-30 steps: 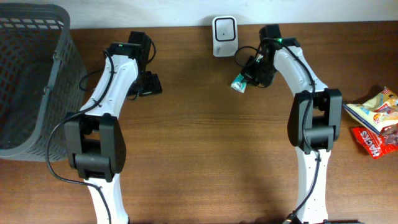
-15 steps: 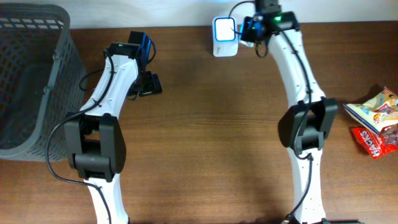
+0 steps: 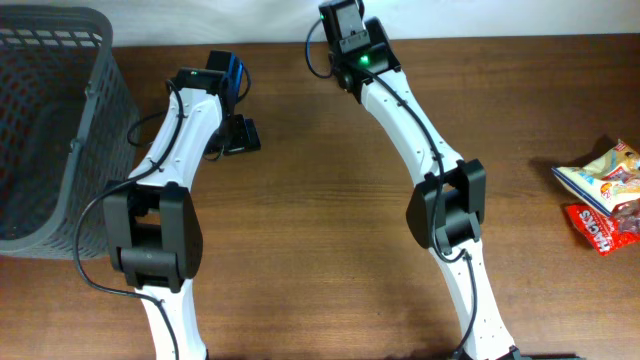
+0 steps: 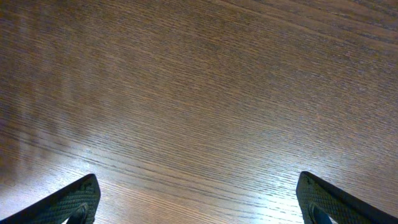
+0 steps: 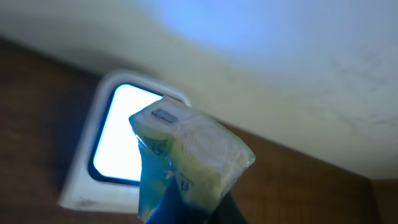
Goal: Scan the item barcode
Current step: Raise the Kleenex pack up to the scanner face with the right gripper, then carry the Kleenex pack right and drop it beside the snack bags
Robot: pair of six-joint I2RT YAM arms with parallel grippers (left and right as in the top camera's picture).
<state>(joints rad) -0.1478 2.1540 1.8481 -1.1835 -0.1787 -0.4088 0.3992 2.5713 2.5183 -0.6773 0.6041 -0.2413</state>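
Observation:
The item is a small blue, green and white packet [image 5: 186, 158], and my right gripper [image 5: 194, 214] is shut on its lower end. It hangs just in front of the white scanner [image 5: 84, 180], whose window [image 5: 124, 140] glows bright. From overhead, the right wrist [image 3: 347, 28] sits at the table's back edge and hides both scanner and packet. My left gripper [image 3: 241, 135] hovers over bare wood at the back left, open, with nothing between its fingertips [image 4: 78, 199].
A dark grey mesh basket [image 3: 50, 120] stands at the left edge. Several snack packets [image 3: 605, 195] lie at the far right edge. A pale wall [image 5: 280, 74] rises right behind the scanner.
My right arm has swung left and toward the back with the packet, from beside the scanner to over it, so the scanner is now hidden from overhead. The left arm has not moved.

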